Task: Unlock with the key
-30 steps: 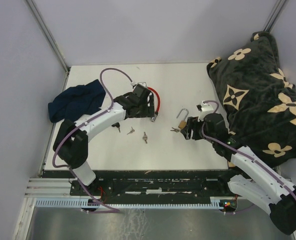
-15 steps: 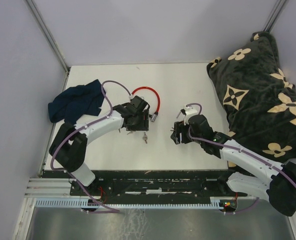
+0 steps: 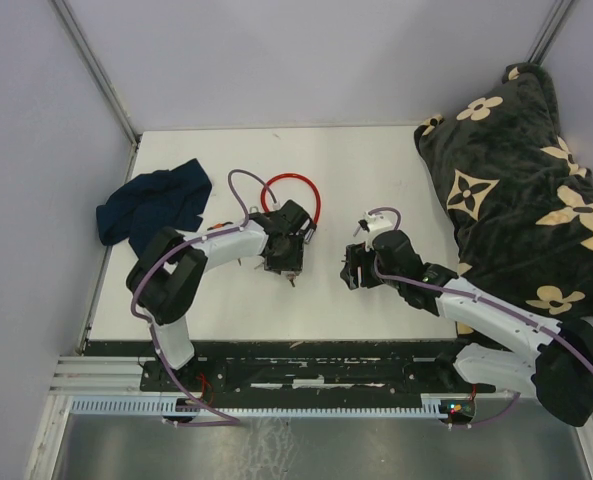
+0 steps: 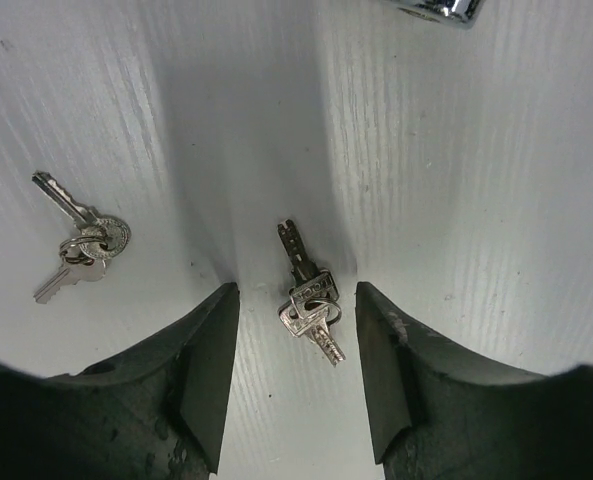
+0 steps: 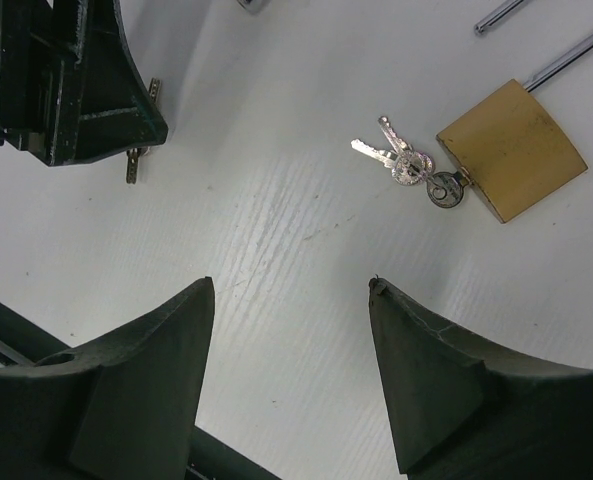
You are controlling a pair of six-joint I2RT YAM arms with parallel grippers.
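My left gripper point(image 3: 284, 258) point(image 4: 294, 325) is open and points down at the white table, its jaws straddling a small silver key pair point(image 4: 311, 300) without touching it. A second key pair point(image 4: 81, 245) lies to its left. My right gripper point(image 3: 352, 270) point(image 5: 291, 285) is open and empty over bare table. In the right wrist view a brass padlock point(image 5: 511, 150) lies at the upper right with a key bunch point(image 5: 406, 165) at its keyhole end. The left gripper point(image 5: 66, 80) shows there at the upper left. In the top view my right wrist hides the padlock.
A red cable lock point(image 3: 301, 185) lies just behind the left gripper; its chrome end point(image 4: 436, 8) shows at the top of the left wrist view. A dark blue cloth point(image 3: 151, 205) sits at the table's left edge. A black flower-patterned blanket point(image 3: 521, 190) covers the right side.
The left gripper has moved nearer, off the red cable lock and down over the loose keys. The right gripper has swung left, past the padlock.
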